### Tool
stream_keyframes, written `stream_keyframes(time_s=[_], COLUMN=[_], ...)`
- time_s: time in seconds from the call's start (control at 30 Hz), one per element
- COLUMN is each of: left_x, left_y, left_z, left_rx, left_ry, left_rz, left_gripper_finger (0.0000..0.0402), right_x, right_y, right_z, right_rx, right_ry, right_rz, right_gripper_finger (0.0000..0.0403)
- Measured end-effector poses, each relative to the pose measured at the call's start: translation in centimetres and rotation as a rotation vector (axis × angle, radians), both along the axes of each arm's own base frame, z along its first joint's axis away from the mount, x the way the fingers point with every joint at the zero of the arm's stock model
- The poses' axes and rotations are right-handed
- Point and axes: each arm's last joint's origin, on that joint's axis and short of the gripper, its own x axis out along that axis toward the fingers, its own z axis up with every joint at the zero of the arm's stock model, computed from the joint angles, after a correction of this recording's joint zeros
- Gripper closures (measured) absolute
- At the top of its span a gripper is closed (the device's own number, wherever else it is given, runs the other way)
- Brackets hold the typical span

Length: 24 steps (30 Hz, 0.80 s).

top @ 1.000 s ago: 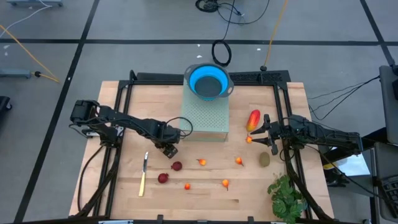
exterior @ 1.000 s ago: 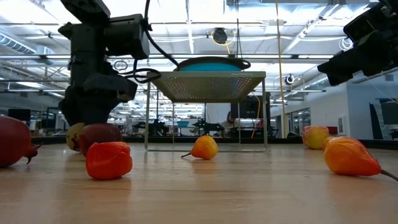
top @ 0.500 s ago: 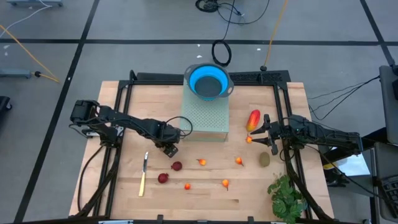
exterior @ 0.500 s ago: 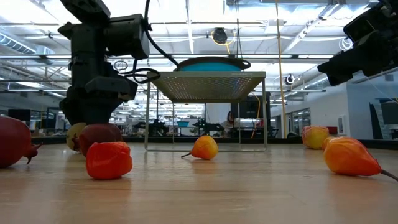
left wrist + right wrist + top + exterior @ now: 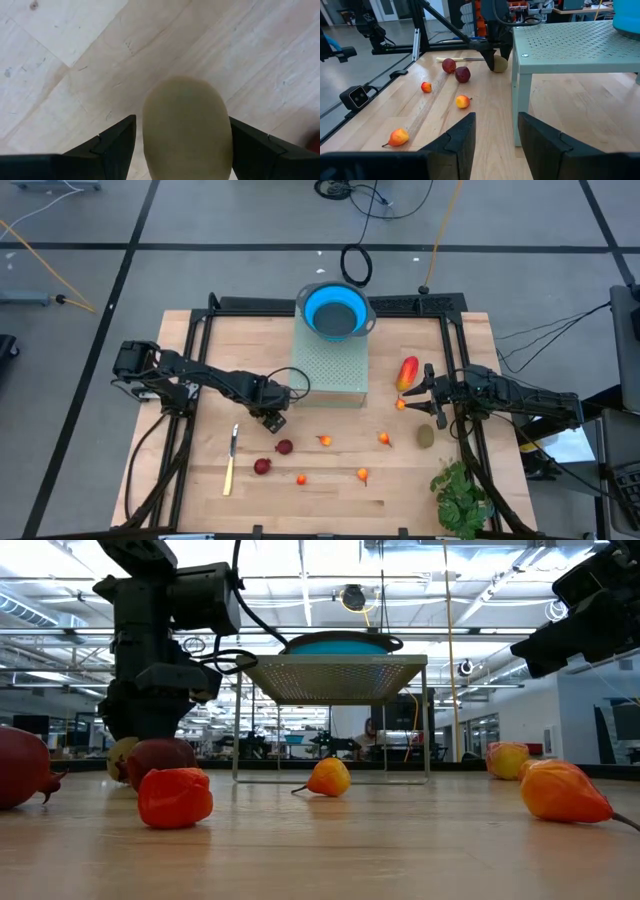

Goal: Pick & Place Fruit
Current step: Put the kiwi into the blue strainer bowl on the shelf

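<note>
My left gripper (image 5: 182, 132) points down over a brownish-olive oval fruit (image 5: 186, 130) that lies on the table; its open fingers stand on either side of the fruit. From the right wrist view that fruit (image 5: 500, 63) shows under the left gripper. Two dark red fruits (image 5: 284, 447) (image 5: 262, 466), several small orange ones (image 5: 324, 441), a second olive oval (image 5: 426, 437) and a red-and-yellow piece (image 5: 407, 372) lie on the wood. My right gripper (image 5: 496, 137) hangs level at the table's right, open, with nothing between its fingers. My left gripper comes at the olive fruit from above, one finger (image 5: 117, 142) on each side of its middle (image 5: 150, 135). A thin strip of table shows between that finger and the fruit. Whether the other finger (image 5: 250, 145) touches it, I cannot tell. The fruit rests on the table.
A blue bowl (image 5: 336, 310) sits on the far end of a green perforated stand (image 5: 330, 375) at the table's middle back. A yellow-handled knife (image 5: 231, 460) lies near the front left. A leafy plant (image 5: 460, 495) lies at the front right corner.
</note>
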Motion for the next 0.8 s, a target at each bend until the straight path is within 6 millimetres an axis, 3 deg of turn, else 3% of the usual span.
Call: stream_keyframes(time_s=[0.17,0.43,0.8], left_x=[-0.02,-0.03,-0.02], left_y=[-0.22,-0.77,-0.91], left_z=[0.0,0.01,0.01], left_rx=[0.001,0.013,-0.021], left_ry=[0.0,-0.002,-0.001], left_rz=[-0.019,-0.017,0.023], left_gripper_finger=[0.0138,0.0215,0.018], right_x=[0.0,0.0,0.0], right_y=[0.0,0.0,0.0], right_z=[0.0,0.0,0.0], right_rx=[0.0,0.0,0.0], right_ry=[0.0,0.0,0.0], right_rz=[0.0,0.0,0.0], right_gripper_finger=[0.0264,0.0264,0.0264])
